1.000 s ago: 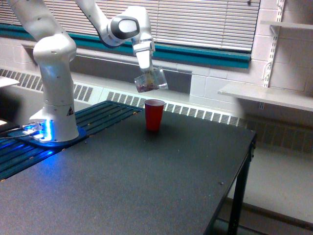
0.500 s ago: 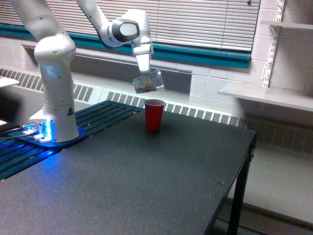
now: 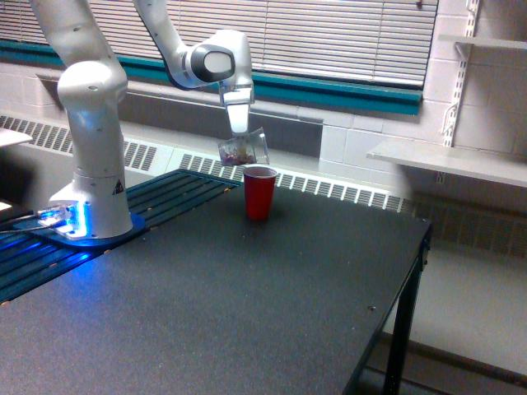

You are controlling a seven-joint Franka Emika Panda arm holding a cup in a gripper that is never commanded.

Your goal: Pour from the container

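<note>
At the exterior view's left, the white robot arm (image 3: 92,140) stands on a round base lit blue, beside a strip of dark slats (image 3: 156,197) along the edge of the black table (image 3: 247,313). The arm reaches up and over toward the middle of the view, where its gripper (image 3: 239,132) points roughly sideways and grasps the clear cup (image 3: 244,150) by its upper part. The clear cup hangs in the air, tipped nearly on its side, with small pinkish-brown pieces resting in its bottom. Just below it and a little to the right, a red cup (image 3: 259,192) stands upright on the table, apart from the clear one. Behind them run window blinds (image 3: 329,37) and a teal sill. At the far right, a white shelf (image 3: 449,160) juts from the block wall.
</note>
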